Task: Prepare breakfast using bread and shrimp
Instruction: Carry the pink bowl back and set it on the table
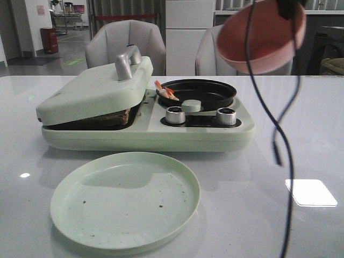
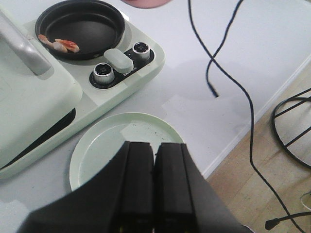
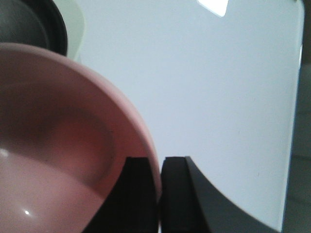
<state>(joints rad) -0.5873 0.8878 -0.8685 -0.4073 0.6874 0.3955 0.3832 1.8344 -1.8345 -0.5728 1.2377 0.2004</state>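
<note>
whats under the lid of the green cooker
A dark brown edge of the bread shows through the gap under the tilted lid. The rest of the bread, and anything else there, is hidden by the lid.

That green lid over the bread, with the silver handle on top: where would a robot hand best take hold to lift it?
Probably by the silver handle, coming down from above. It arches clear of the lid, leaving a gap under its bar for fingers to close across. The lid itself is broad, smooth and sloping, propped up on the bread, so its edges offer little to pinch.
</note>
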